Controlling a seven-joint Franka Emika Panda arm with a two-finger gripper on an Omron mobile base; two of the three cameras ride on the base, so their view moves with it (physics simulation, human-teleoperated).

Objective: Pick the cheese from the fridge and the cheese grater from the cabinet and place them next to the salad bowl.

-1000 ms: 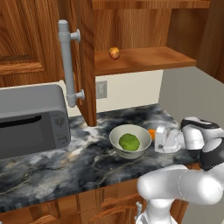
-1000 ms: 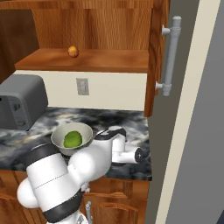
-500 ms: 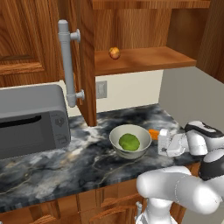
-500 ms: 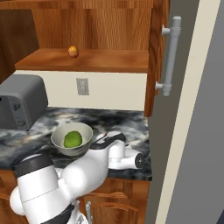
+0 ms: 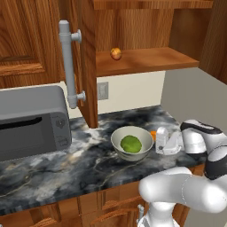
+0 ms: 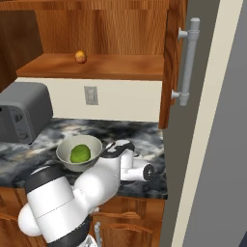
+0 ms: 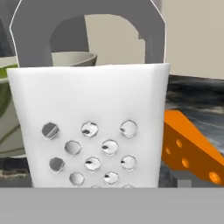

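Start with the cabinet (image 5: 133,57): its door stands swung open, the grey bar handle (image 5: 67,66) at about 10 o'clock in your left base view, and a small round yellow-orange fruit (image 5: 115,53) sits alone on the wood shelf at 12 o'clock. On the dark marbled counter (image 5: 66,164), the grey toaster oven (image 5: 31,122) sits at 9 o'clock.

Next down in size, the salad bowl (image 5: 131,143) sits near the centre of the counter with its green leafy ball (image 5: 131,143) inside. In the right base view you see the same bowl (image 6: 79,153) at about 8 o'clock, just ahead of the arm.

The cheese grater (image 5: 162,139) stands upright on the counter at 3 o'clock of the bowl, just beside its rim; whether they touch is hard to tell. In the hand view the grater (image 7: 89,127) takes up most of the picture, dead ahead of the camera, its perforated face toward you and its loop handle up at 12 o'clock, with the bowl's rim (image 7: 74,59) behind it at 10 o'clock.

The cheese (image 7: 190,151) lies at 4 o'clock of the grater in the hand view, close against its side, and shows as a sliver of orange (image 5: 153,133) between bowl and grater in the left base view.

The gripper (image 5: 174,142) sits level at the grater's far side from the bowl, jaws clamped on the grater. The fingertips themselves are hidden.
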